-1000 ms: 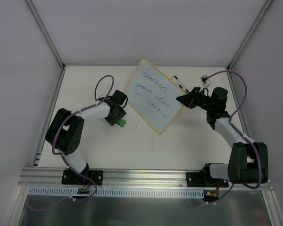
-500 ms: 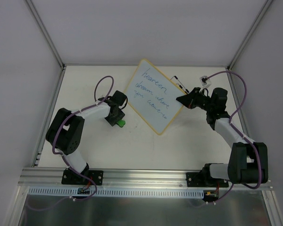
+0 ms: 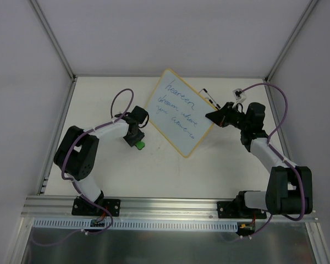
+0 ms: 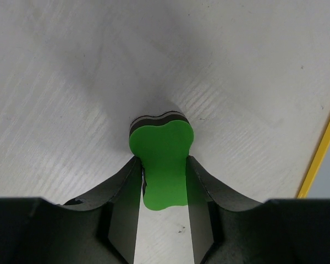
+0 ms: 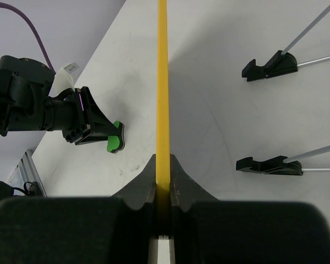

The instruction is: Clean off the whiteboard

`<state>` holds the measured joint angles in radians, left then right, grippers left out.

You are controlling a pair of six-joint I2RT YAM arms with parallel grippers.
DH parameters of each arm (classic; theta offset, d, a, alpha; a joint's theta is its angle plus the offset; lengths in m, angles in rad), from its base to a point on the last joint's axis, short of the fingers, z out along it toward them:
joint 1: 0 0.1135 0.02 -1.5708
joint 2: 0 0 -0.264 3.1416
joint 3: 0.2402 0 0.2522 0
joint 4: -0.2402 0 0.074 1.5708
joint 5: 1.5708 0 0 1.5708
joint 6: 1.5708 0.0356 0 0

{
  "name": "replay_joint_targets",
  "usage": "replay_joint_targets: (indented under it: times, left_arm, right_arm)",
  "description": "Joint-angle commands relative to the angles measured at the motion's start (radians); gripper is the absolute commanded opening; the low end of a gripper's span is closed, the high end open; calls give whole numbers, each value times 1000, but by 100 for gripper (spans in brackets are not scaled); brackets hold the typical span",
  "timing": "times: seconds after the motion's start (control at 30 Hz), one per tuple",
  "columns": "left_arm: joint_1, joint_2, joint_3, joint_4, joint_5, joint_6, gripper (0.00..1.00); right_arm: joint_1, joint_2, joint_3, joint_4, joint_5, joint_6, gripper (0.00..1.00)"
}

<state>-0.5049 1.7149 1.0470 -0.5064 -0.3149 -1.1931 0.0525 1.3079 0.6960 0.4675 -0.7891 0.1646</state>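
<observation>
The whiteboard [image 3: 179,113] with blue handwriting and a yellow frame sits tilted at the table's middle back. My right gripper [image 3: 211,116] is shut on its right corner. In the right wrist view the fingers [image 5: 179,181] clamp the yellow frame edge [image 5: 162,82]. My left gripper [image 3: 136,138] is left of the board's lower edge, close to the table. It is shut on the green bone-shaped eraser [image 3: 139,145]. In the left wrist view the eraser [image 4: 162,159] sits between both fingers, its black felt layer behind it. The eraser is apart from the board, and also shows in the right wrist view [image 5: 115,136].
Two black feet on thin rods [image 5: 269,64] [image 5: 267,164] lie on the table right of the board's edge. A small white camera mount sits on my right wrist. A black piece [image 3: 209,98] shows by the board's upper right edge. Enclosure walls ring the table.
My left gripper has shifted slightly left and nearer with the eraser, a little away from the board. The right gripper and the whiteboard have not moved.
</observation>
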Motion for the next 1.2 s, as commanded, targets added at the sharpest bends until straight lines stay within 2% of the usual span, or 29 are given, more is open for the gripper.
replay_joint_targets:
  times: [0.0, 0.03, 0.07, 0.1, 0.23, 0.27, 0.3, 0.37, 0.43, 0.47, 0.67, 0.87, 0.97, 1.17]
  left_arm:
    - [-9, -27, 36, -35, -15, 65, 16]
    - [-9, -38, 44, -35, -38, 114, 12]
    - [-11, -60, 65, -35, -52, 142, 3]
    - [-11, -70, 79, -34, -65, 171, 0]
    - [-11, -101, 168, 21, -122, 375, 0]
    - [-11, -116, 183, 60, -119, 491, 0]
    - [-11, -127, 180, 107, -96, 547, 0]
    - [-11, -158, 145, 306, -44, 714, 0]
    - [-7, -163, 122, 446, 71, 823, 0]
    - [-9, -150, 113, 570, 114, 936, 0]
    - [-6, -57, 111, 900, 371, 1280, 0]
    - [31, 79, 241, 950, 500, 1310, 0]
    - [49, 133, 289, 983, 534, 1314, 4]
    - [68, 202, 347, 991, 565, 1351, 4]
  right_arm:
    - [15, -12, -12, 28, -7, -77, 0]
    - [15, -13, -10, 28, -9, -76, 0]
    - [15, -12, -12, 28, -10, -77, 0]
    - [17, -15, -12, 28, -9, -76, 0]
    - [18, -18, -10, 26, -15, -76, 0]
    - [18, -16, -12, 28, -15, -76, 0]
    - [20, -16, -13, 26, -16, -76, 0]
    - [23, -10, -12, 25, -16, -79, 0]
    - [23, -6, -12, 25, -22, -77, 0]
    - [23, -6, -9, 23, -22, -77, 0]
    - [29, 13, 14, 2, -41, -80, 0]
    - [55, 19, 42, -39, -45, -99, 0]
    - [61, 22, 49, -53, -45, -102, 0]
    - [73, 17, 63, -107, -44, -123, 0]
